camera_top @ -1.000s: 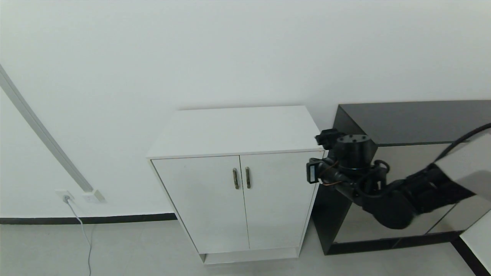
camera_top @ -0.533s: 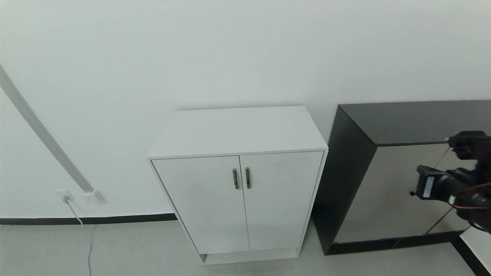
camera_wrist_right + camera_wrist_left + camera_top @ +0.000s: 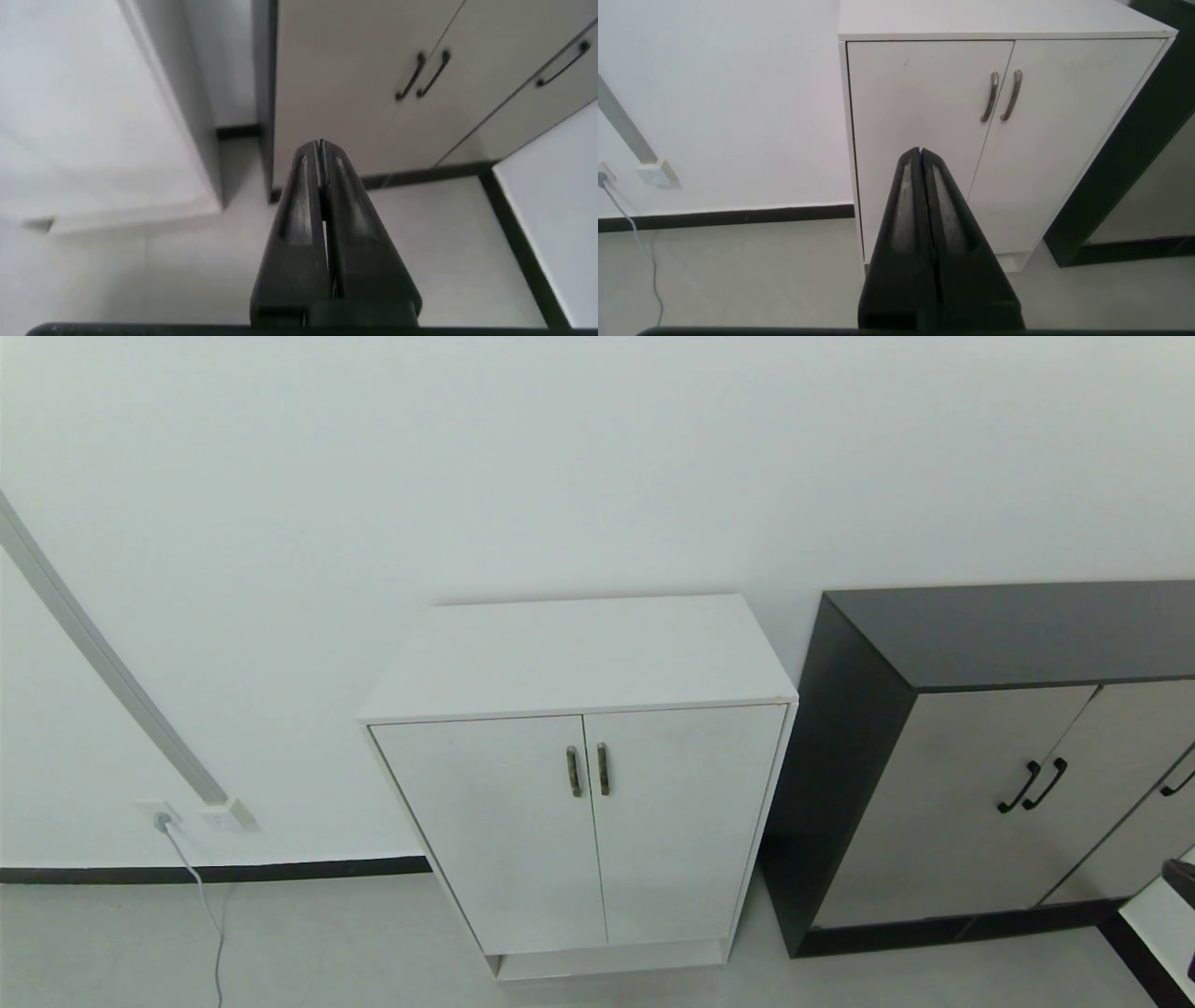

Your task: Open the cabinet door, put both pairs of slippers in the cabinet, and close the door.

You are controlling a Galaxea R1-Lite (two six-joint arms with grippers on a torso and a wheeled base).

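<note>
Facing the white cabinet [image 3: 579, 658], backed against the wall [image 3: 560, 457] on a grey floor [image 3: 327, 943], both doors shut flat and the paired metal handles [image 3: 573, 771] sitting just beside each other at the centre seam. Judging from that closed front, either not yet begun or already wrapped up; impossible to tell which, with the contents hidden behind the doors.

Holding the left gripper [image 3: 920, 161] clenched tip to tip on nothing, aimed toward the left door and well apart from it, seemingly parked outside the door's swing rather than set for a pull. Holding the right gripper [image 3: 320, 149] likewise pinched closed and empty, low over the floor well to the right of the white cabinet and facing a dark cabinet [image 3: 980, 635], touching neither. Needing, for any opening, a parting of the fingers and a reach around one handle.

Standing just beside on the right, that dark cabinet with grey doors and black handles [image 3: 1032, 786], near enough, by the look of it, to crowd the right arm's working room beside the right door. Off to the left, a wall socket [image 3: 161, 814] with a cable [image 3: 210, 915] trailing down to the floor, and a pale conduit [image 3: 93, 653] slanting up the wall, all well apart from the doors and unlikely to hinder either arm.
</note>
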